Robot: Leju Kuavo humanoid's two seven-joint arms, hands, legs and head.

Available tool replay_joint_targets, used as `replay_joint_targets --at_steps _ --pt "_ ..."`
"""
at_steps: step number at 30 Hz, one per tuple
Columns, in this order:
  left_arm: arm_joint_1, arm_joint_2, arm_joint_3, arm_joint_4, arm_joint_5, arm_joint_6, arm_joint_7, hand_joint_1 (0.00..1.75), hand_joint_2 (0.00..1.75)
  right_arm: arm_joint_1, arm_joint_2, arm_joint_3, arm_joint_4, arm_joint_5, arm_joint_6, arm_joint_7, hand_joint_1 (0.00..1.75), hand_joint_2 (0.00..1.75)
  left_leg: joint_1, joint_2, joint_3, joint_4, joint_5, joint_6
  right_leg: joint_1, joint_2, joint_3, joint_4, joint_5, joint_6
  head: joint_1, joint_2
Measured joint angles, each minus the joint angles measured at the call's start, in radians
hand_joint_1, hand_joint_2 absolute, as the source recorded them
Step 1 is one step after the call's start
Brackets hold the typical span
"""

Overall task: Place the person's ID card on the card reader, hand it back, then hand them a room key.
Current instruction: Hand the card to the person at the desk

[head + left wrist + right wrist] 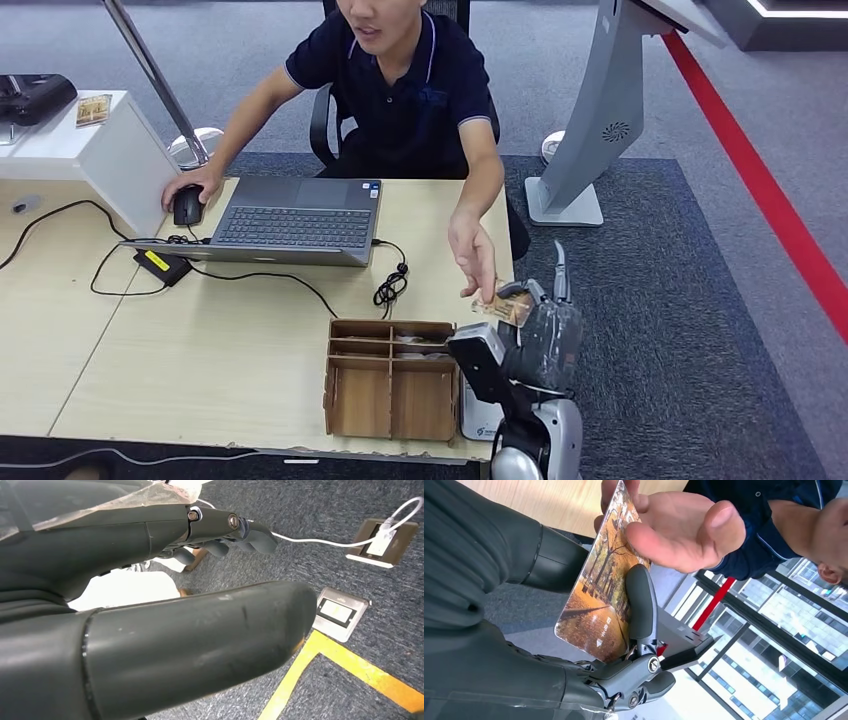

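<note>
A grey carpet [700, 300] covers the room's floor, crossed by a red stripe [760, 180] on the right; in the left wrist view it carries a yellow line [350, 665], two metal floor sockets [340, 612] and a white cable [320, 541]. A light wooden table [200, 350] fills the near left of the scene, with a white raised counter [90, 150] at its far left corner. Past the table's right end stands a grey kiosk pedestal [590, 130] on the carpet. A person in a dark polo shirt [410, 90] sits at the far side of the table, one hand on a black mouse [187, 205], beside an open laptop [295, 222] whose black cables [392, 285] trail over the wood. At the near right edge of the table stands a brown cardboard organiser [390, 385] with open compartments, and a white device [480, 415] sits just beside it on the right. The right hand [535, 335] is raised near the table's right end and grips a card [604, 595] printed with an autumn tree scene, a dark finger pressed on its face. The person's other hand [674, 525] touches the card's far end, palm open around it. The left hand [150, 605] hangs over the carpet, holding nothing, its fingers [235, 532] only loosely curled and apart.
</note>
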Motion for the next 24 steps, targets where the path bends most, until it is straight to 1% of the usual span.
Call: replay_joint_targets --at_steps 6,7,10,11,19,24 --pt "0.000 0.000 0.000 0.000 -0.004 0.000 0.000 0.00 0.00 -0.004 0.010 0.000 0.000 -0.001 0.000 -0.009 1.75 1.75 0.000 0.000 0.000 0.000 0.000 0.000 0.000 0.000 0.000 0.000 0.000 0.000 0.000 0.000" --pt "0.000 0.000 0.000 0.000 -0.005 0.000 0.000 0.00 0.00 -0.004 0.010 0.000 0.000 -0.001 0.000 -0.009 1.43 1.75 0.000 0.000 0.000 0.000 0.000 0.000 0.000 0.000 0.000 0.000 0.000 0.000 0.000 0.000" --pt "0.000 0.000 0.000 0.000 -0.006 0.000 0.000 0.00 0.00 -0.004 0.011 0.000 0.000 -0.001 0.000 -0.015 0.12 1.75 0.000 0.000 0.000 0.000 0.000 0.000 0.000 0.000 0.000 0.000 0.000 0.000 0.000 0.000" --pt "0.000 0.000 0.000 0.000 -0.007 0.000 0.000 0.00 0.00 -0.004 0.012 -0.001 0.000 -0.001 0.000 -0.019 0.00 1.75 0.000 0.000 0.000 0.000 0.000 0.000 0.000 0.000 0.000 0.000 0.000 0.000 0.000 0.000" --pt "0.000 0.000 0.000 0.000 -0.008 -0.001 0.000 0.00 0.00 -0.001 0.020 -0.003 0.000 -0.008 0.000 -0.028 0.00 1.75 0.000 0.000 0.000 0.000 0.000 0.000 0.000 0.000 0.000 0.000 0.000 0.000 0.000 0.000" --pt "0.000 0.000 0.000 0.000 -0.007 -0.003 0.000 0.00 0.00 0.003 0.017 -0.001 0.000 -0.063 0.000 0.007 0.00 1.75 0.000 0.000 0.000 0.000 0.000 0.000 0.000 0.000 0.000 0.000 0.000 0.000 0.000 0.000"
